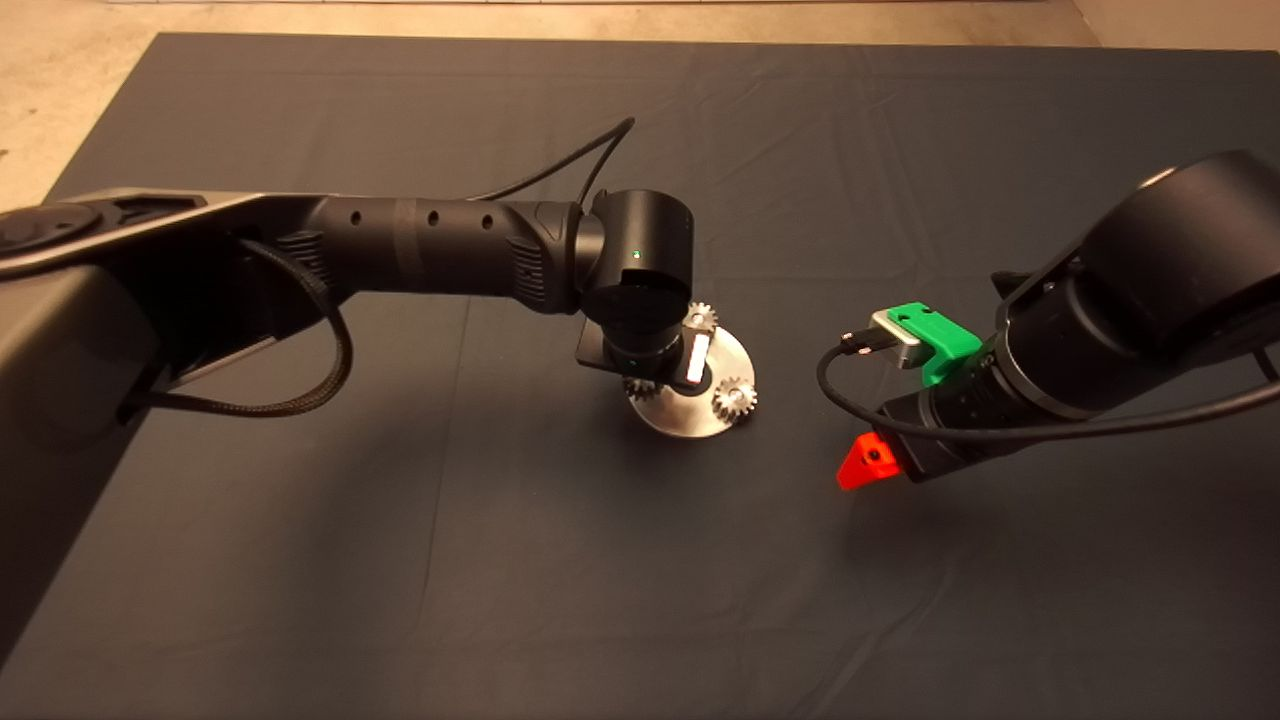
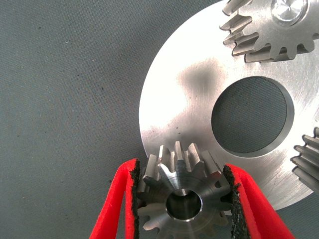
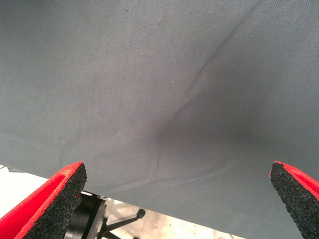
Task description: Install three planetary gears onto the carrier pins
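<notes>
The round silver disc (image 1: 690,410) lies mid-mat, and my left gripper (image 2: 182,172) hangs right over it. That gripper is shut on one planetary gear (image 2: 182,199) at the disc's rim (image 2: 164,99), with a black pad against each flank. Its bore looks dark inside. A second gear (image 2: 279,25) sits on a carrier pin (image 2: 288,10) whose tip shows in its centre. A third gear (image 2: 309,159) stands at the rim beyond the central hole (image 2: 251,114). My right gripper (image 3: 179,184) is open, apart to the right, its red finger (image 1: 868,462) above bare mat.
The dark mat (image 1: 400,560) spreads wide on all sides of the disc. Pale floor (image 1: 80,90) shows beyond its far edge. Black cables (image 1: 300,400) loop off both arms. In the right wrist view, the mat edge and a stand base (image 3: 99,219) show.
</notes>
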Robot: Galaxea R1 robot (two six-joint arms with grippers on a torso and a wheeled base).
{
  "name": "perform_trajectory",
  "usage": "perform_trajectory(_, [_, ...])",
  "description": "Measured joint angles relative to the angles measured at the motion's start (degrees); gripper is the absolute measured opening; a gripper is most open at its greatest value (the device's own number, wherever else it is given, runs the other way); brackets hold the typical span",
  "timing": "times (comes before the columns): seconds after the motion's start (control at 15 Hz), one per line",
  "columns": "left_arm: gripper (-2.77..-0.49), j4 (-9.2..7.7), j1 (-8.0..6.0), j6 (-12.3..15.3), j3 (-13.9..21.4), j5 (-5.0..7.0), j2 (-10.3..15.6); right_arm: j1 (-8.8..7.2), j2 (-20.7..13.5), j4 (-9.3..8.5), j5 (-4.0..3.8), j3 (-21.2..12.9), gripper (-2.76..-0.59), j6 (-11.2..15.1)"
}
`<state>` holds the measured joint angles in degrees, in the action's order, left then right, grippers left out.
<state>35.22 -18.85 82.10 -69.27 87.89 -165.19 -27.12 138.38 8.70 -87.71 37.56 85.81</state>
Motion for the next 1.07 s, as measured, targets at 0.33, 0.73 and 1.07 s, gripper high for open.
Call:
perform_trajectory(0.33, [-2.44,0.09,0.28,0.00,0.00,-0.17,0.12,0.04,0.00,0.00,-0.02,0.00,-0.61,-0.01])
perform_trajectory(0.73, [-2.31,0.11,0.33,0.00,0.00,-0.27,0.15,0.50,0.00,0.00,0.00,0.00,-0.61,-0.01])
perform_trajectory(1.07, [-2.10,0.14,0.30,-0.02,0.00,-0.43,0.15,0.52,0.00,0.00,0.00,0.00,-0.61,0.00])
